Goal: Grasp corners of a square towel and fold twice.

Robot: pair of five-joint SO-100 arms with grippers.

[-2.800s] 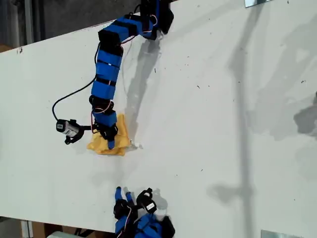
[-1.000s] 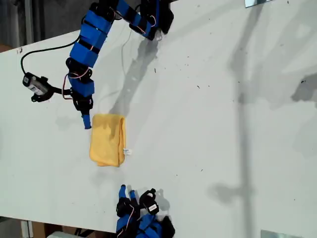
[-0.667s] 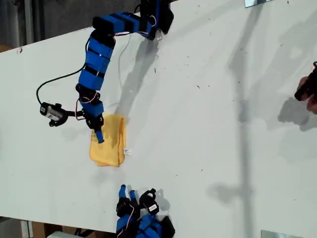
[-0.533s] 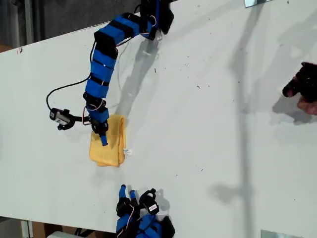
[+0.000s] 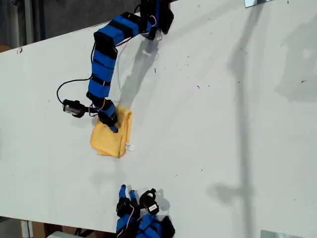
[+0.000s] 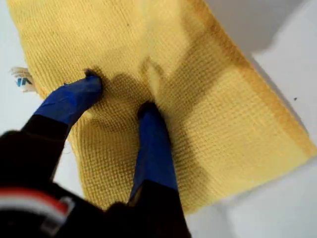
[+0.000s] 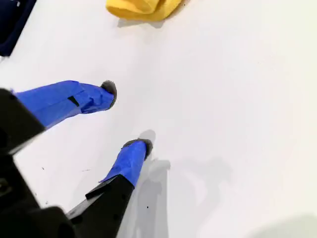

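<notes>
Our first gripper (image 6: 119, 94) has come down onto the folded towel (image 5: 113, 137), jaws parted and pressing without gripping, nudging it askew; we judge both folds done, our second gripper (image 7: 129, 116) open and empty.

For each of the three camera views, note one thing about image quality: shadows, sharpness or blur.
Exterior view: long soft grey shadows cross the white table, and the arm casts one beside the towel. First wrist view: the towel's weave is crisp, while my first gripper looks slightly soft up close. Second wrist view: my second gripper throws faint shadows on the table, and the towel's texture is blurred.
</notes>
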